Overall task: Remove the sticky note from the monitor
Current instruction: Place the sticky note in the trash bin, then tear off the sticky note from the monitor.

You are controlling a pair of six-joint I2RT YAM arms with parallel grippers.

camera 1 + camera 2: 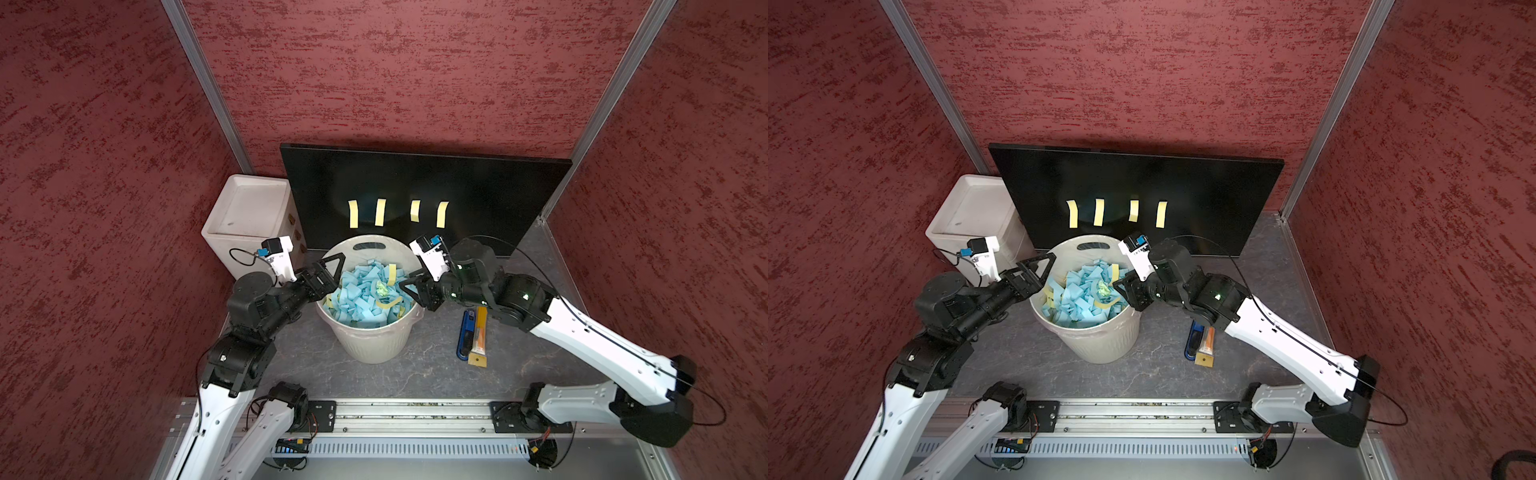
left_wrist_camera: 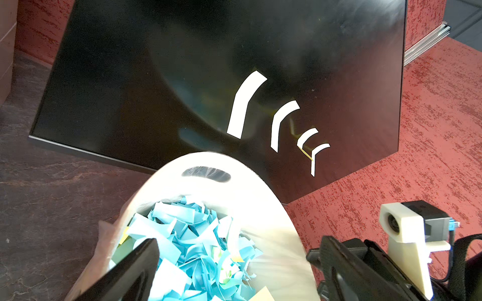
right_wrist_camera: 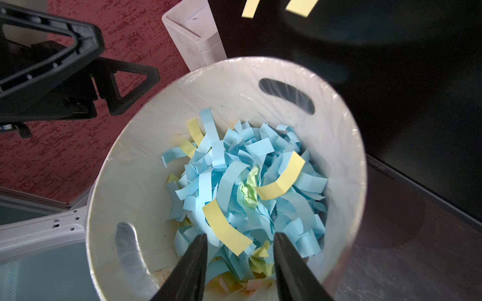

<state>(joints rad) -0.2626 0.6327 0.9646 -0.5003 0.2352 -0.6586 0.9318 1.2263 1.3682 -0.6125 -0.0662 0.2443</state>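
In both top views, one monitor [image 1: 478,187] leans at the back edge of the grey marbled desk [image 1: 415,374]. Four yellow sticky notes [image 1: 353,213] sit in a row low on its face. One round bin [image 1: 370,336] of paper strips [image 1: 365,291] stands mid-desk and one white box [image 1: 249,216] is in the back left corner. Red walls [image 1: 415,83] close three sides.

Left wrist view: all four notes curl.

Right wrist view: the right gripper [image 3: 241,234] is parted and empty above the bin. The left gripper [image 3: 127,58] is spread wide, holding nothing.

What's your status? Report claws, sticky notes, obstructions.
Left claw open, right claw open and empty, both at waste bin. Four yellow sticky notes on monitor. Bin stands in front of monitor's lower edge, below notes.
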